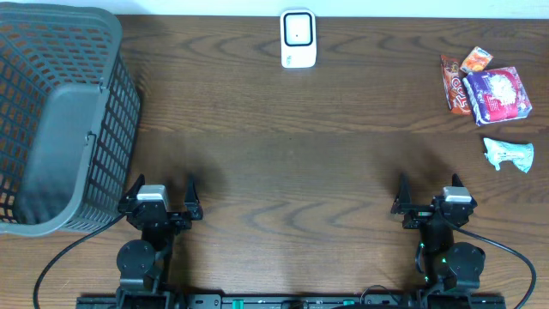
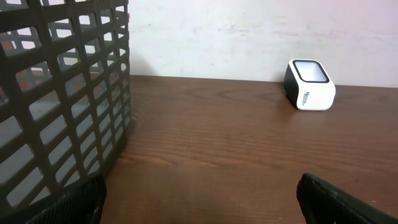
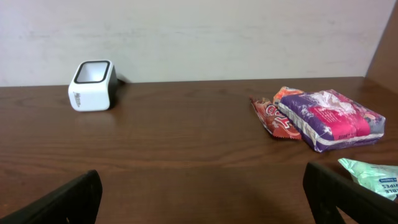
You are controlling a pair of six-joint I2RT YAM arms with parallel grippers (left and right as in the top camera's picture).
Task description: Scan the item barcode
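open and empty on left gripper (image 1: 164, 189), right gripper (image 1: 429, 187). risks dragging the snack bar (image 1: 452, 83) while pinching the purple packet (image 1: 499, 94).

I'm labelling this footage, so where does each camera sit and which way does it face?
Overhead: above the table, looking down; left hand and right hand, both open, at its near edge.
Left wrist: low, facing the wall; basket, scanner, own fingertips.
Right wrist: low, facing the wall; scanner, snack packets, own fingertips.
Shared: the scanner shows in every view.
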